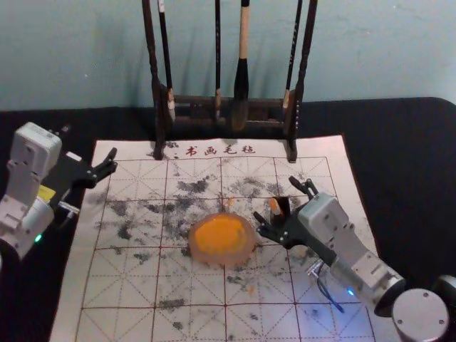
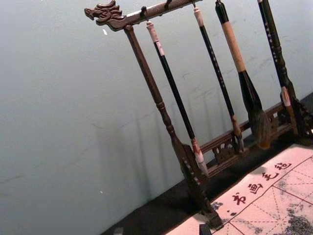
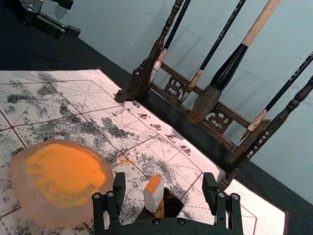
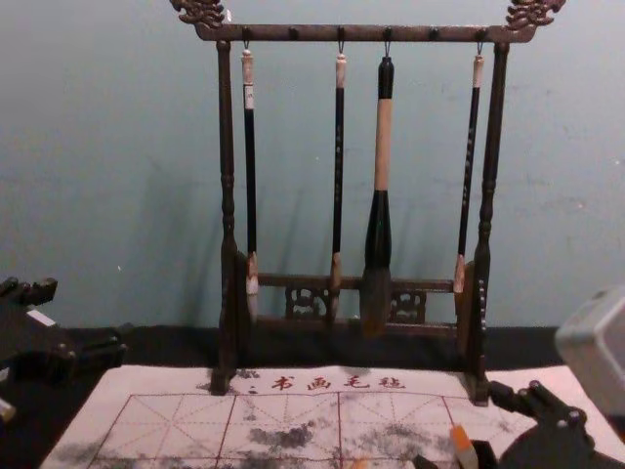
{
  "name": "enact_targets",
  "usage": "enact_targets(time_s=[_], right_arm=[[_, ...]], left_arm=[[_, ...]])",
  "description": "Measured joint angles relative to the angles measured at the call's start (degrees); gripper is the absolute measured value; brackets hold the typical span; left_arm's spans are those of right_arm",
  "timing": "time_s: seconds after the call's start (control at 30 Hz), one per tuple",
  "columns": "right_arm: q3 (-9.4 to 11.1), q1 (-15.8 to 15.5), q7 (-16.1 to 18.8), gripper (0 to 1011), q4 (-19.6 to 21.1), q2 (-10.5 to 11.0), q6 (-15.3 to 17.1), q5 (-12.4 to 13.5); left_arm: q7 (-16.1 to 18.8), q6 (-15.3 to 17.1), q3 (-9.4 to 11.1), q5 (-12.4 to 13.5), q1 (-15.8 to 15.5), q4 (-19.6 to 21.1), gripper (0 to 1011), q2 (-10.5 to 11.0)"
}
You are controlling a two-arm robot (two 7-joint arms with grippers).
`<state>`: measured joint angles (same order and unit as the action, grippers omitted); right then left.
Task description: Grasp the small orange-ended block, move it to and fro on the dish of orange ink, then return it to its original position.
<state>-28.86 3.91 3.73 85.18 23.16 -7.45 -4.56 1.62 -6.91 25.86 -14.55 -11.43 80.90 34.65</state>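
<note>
Orange end up, small block (image 3: 153,193) between the right gripper's (image 3: 164,178) open jaws, ungripped

Long axis steep, slightly tilted, to the right of the ink dish (image 3: 22,191); left gripper (image 1: 114,160) parked far left, jaws apart

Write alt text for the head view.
The open right gripper is at the small orange-ended block, beside a dish of orange ink on a gridded mat; brushes hang on a rack behind. The left gripper is parked left.
</note>
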Motion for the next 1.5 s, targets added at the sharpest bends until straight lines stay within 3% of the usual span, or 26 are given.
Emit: enact_targets(time_s=[0.97,1.5], right_arm=[[3.4,-2.2,2.8,1000,1.2,-2.1,1.2,-2.1],[3.4,-2.3,2.9,977,1.4,-2.1,1.0,-2.3]], left_arm=[[0.0,0.0,0.0,0.0,0.0,0.0,1001,0.0],[0.0,0.0,0.0,0.0,0.0,0.0,1001,0.0]])
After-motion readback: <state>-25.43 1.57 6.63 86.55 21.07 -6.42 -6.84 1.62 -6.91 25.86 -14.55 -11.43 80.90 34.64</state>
